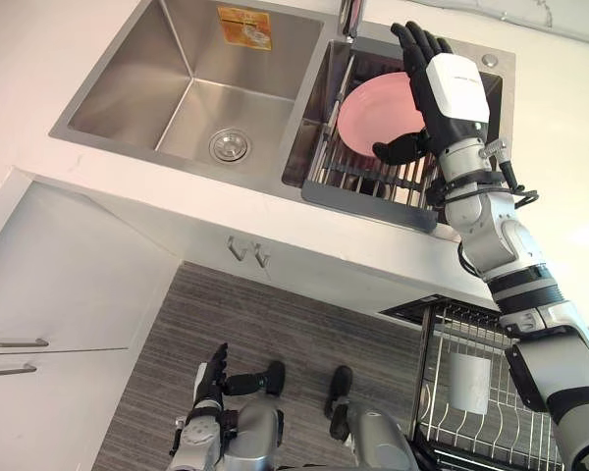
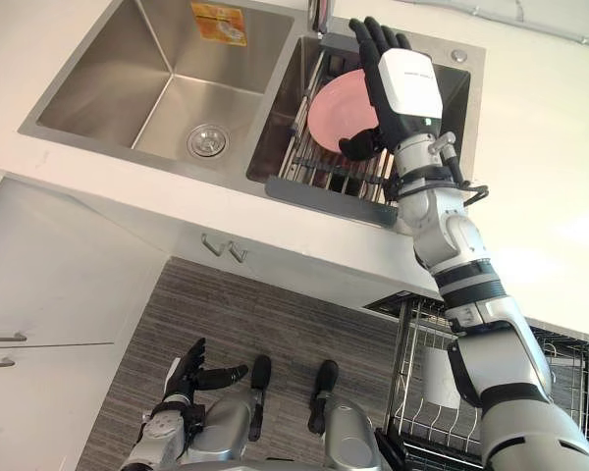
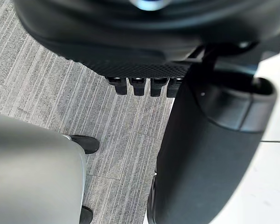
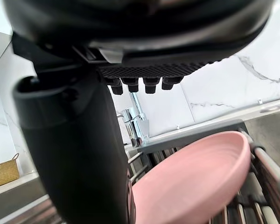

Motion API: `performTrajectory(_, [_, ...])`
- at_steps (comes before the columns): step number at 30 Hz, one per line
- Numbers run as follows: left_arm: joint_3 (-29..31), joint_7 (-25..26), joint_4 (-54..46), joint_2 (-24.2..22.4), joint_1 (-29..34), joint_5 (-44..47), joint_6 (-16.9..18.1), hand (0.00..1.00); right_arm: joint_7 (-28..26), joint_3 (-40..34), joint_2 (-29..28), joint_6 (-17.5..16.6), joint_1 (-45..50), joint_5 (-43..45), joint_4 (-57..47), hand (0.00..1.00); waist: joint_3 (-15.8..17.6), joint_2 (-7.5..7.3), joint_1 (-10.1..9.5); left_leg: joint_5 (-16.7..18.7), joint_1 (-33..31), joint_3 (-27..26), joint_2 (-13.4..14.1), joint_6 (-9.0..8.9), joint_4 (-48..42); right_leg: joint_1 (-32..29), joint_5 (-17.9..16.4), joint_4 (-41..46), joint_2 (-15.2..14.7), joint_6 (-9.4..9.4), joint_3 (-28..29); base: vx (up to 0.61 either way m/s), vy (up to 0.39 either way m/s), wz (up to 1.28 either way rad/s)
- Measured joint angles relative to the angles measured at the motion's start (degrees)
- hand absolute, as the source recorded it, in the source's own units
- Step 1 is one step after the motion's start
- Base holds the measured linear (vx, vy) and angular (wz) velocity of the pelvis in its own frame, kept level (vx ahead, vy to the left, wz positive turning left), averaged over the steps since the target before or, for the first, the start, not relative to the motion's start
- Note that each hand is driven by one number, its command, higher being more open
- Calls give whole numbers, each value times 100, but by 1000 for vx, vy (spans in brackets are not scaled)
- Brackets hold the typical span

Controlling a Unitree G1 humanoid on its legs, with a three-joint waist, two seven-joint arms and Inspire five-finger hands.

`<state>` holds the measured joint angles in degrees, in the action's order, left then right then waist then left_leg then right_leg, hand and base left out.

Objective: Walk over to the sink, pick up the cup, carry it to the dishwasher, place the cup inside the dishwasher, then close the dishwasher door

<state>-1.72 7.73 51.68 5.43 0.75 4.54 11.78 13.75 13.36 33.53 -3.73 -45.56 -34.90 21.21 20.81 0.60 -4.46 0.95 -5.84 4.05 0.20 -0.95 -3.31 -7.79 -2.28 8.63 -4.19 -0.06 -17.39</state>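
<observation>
Over the sink [image 1: 128, 93] drainer rack [image 1: 363, 194], robot's right hand [image 1: 450, 93] hovers, fingers straight & apart, by a pink dish [image 1: 368, 116]; left hand [image 1: 209, 388] hangs low, fingers relaxed. Pale cup [image 1: 468, 381] stands in dishwasher rack [image 1: 425, 373]: prob. light, rigid, slick, so grip round its wall.

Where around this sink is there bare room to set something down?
Free: the left basin, bare but for its drain and an orange label, and the white counter right of the basins. Crowded: the right basin, filled by a wire rack holding the pink plate, with the open right hand over it.
</observation>
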Motion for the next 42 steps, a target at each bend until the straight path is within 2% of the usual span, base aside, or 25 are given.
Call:
performTrajectory(14, [-10, -27, 45, 4, 5, -3, -4, 100, -27, -9, 1, -111, 357, 147, -209, 100, 0, 0, 46, -75, 134, -82, 0, 12, 158, 2, 0, 24, 0, 0, 99, 2, 0, -2])
performTrajectory(21, [-104, -25, 42, 30, 5, 1, 29, 100, -35, 26, 5, -68, 353, -78, 221, 100, -1, -1, 41, -113, 145, -73, 1, 14, 206, 1, 1, 32, -4, 0, 86, 0, 0, 0])
performTrajectory(37, [-115, 6, -17, 33, 4, 11, 69, 100, -2, 105, 126, 328, -744, -302, 1192, 100, 1, 2, 21, -153, -114, 34, -14, 3, 195, -225, 4, 26, -22, -3, -12, 7, -2, 3])
performTrajectory(42, [-137, 94, -15, 7, -5, 122, 67, 100, 26, 106, 154, 364, -840, -308, 1324, 100, 43, 79, 23, -153, -184, 83, -31, 3, 160, -235, 4, 26, -38, -2, -59, -20, 1, 5])
